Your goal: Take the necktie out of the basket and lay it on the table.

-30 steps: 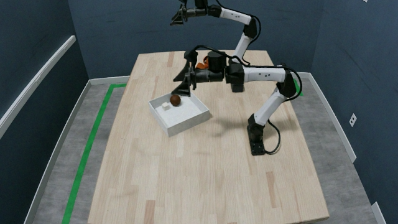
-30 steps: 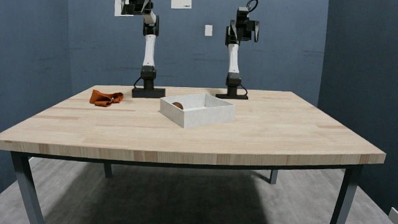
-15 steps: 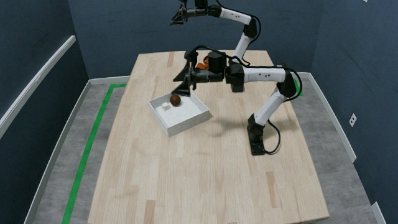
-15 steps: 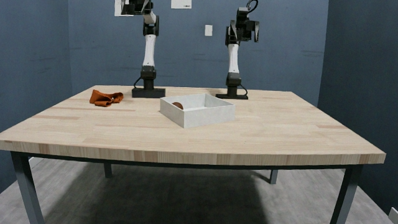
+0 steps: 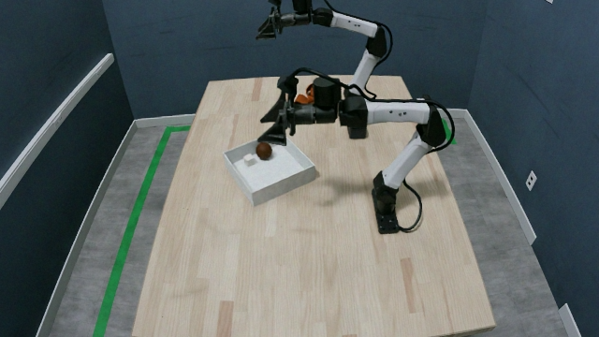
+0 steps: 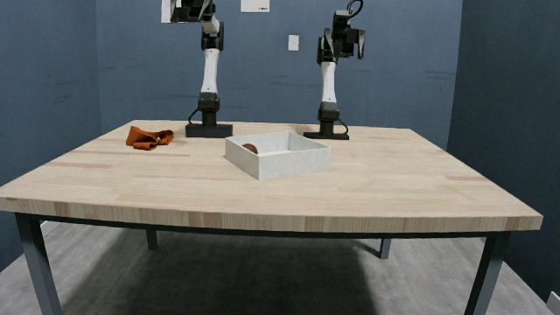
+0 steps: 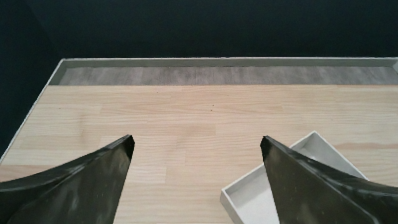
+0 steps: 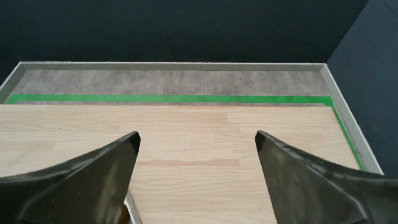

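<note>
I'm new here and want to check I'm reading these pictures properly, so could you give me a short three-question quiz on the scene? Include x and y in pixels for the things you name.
1. True or false: the orange necktie (image 5: pixel 303 99) (image 6: pixel 149 140) lies on the table (image 5: pixel 299 262) (image 6: pixel 280 201) (image 7: pixel 150 125) (image 8: pixel 200 130), outside the white basket (image 5: pixel 285 187) (image 6: pixel 293 168) (image 7: pixel 230 206) (image 8: pixel 134 211).

2. What shares the basket with the brown ball (image 5: pixel 264 151) (image 6: pixel 250 148) (image 8: pixel 124 215)?
A. a red cup
B. a small white block (image 5: pixel 250 160)
C. a green pen

3. Fill in one word: the left gripper (image 5: pixel 263 130) (image 6: pixel 345 52) (image 7: pixel 197 138) and the right gripper (image 5: pixel 264 21) (image 6: pixel 188 12) (image 8: pixel 197 133) both stand ____.

Key: 1 true; 2 B; 3 open

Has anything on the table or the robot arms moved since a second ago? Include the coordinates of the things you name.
Nothing has visibly changed. The orange-brown necktie (image 5: pixel 304 99) (image 6: pixel 149 139) lies crumpled on the table, outside the basket (image 5: pixel 284 186) (image 6: pixel 293 165) (image 7: pixel 235 184), which holds the brown ball (image 5: pixel 264 151) (image 6: pixel 250 148) and small white block (image 5: pixel 249 160) as before. Both arms are where they were, raised above the table, nothing in their grippers.
</note>
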`<control>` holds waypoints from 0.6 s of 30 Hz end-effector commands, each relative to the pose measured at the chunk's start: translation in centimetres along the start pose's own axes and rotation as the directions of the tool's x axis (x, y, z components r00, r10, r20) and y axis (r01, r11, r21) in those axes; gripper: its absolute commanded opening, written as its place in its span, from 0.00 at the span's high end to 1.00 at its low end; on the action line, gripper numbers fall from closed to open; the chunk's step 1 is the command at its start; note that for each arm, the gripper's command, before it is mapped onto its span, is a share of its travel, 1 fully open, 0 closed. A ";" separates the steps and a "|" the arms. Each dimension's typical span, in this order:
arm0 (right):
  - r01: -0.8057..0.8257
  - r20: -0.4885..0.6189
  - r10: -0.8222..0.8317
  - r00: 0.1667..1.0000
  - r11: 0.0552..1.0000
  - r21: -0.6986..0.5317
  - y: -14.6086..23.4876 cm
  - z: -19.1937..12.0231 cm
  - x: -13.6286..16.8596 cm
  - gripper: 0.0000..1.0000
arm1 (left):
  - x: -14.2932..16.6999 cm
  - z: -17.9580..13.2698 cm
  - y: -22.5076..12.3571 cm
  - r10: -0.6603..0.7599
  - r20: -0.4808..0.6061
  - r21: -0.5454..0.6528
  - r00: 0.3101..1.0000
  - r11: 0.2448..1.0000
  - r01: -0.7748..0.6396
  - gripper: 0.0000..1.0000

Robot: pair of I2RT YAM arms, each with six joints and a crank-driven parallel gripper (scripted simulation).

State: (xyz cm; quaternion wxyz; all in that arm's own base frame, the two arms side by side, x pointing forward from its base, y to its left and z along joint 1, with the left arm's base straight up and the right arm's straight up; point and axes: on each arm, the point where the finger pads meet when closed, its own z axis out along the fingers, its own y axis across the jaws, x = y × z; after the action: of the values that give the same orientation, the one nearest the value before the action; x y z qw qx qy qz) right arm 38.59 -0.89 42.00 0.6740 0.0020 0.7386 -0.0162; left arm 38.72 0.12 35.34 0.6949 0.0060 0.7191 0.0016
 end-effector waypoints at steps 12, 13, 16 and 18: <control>-0.008 0.045 0.008 0.999 1.000 0.001 0.2 -0.4 0.3 0.00 | -0.2 -0.3 0.0 0.000 0.014 0.000 1.000 1.000 0.000 0.00; -0.008 0.045 0.008 0.999 1.000 0.001 0.2 -0.4 0.4 0.00 | -0.2 -0.3 0.0 0.000 0.014 0.000 1.000 1.000 0.000 0.00; -0.008 0.045 0.008 0.999 1.000 0.001 0.2 -0.4 0.8 0.00 | -0.2 -0.3 0.0 0.000 0.014 0.000 1.000 1.000 0.000 0.00; -0.008 0.045 0.008 0.999 1.000 0.001 0.2 -0.3 1.2 0.00 | -0.2 -0.3 0.0 0.000 0.014 0.000 1.000 1.000 0.000 0.00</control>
State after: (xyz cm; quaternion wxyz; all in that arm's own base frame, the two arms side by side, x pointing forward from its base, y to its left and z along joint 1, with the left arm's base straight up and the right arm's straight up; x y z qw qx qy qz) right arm 38.43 -0.89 39.54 0.6685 0.0019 0.7436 -0.0161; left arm 38.73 0.12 35.36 0.6952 0.0060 0.7188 0.0016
